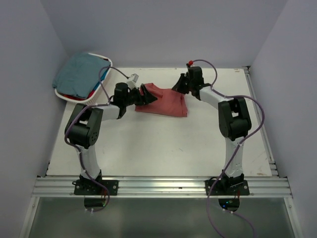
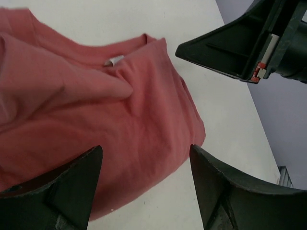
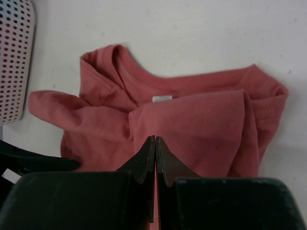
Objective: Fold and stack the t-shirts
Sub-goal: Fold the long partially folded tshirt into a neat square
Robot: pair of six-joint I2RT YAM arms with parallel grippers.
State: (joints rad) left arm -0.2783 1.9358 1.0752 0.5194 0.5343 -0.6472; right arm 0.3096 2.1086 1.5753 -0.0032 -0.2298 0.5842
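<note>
Top view: the rail (image 1: 158, 186) lies nearest, carrying both arm bases. The red shirt (image 1: 166, 103) lies on the table (image 1: 148, 148), with the left gripper (image 1: 150, 94) at its left edge and the right gripper (image 1: 178, 85) at its far right corner. A teal shirt (image 1: 79, 74) lies in the basket (image 1: 110, 64).

Left wrist view: fingers apart over the red shirt, holding nothing.

Right wrist view: fingers pressed together above the red shirt. Whether they pinch cloth cannot be told.

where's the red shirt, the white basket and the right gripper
red shirt (image 1: 166, 104): top view, middle of the cloth
white basket (image 3: 14, 62): right wrist view, its dotted wall
right gripper (image 3: 154, 140): right wrist view, between its shut fingertips
</note>
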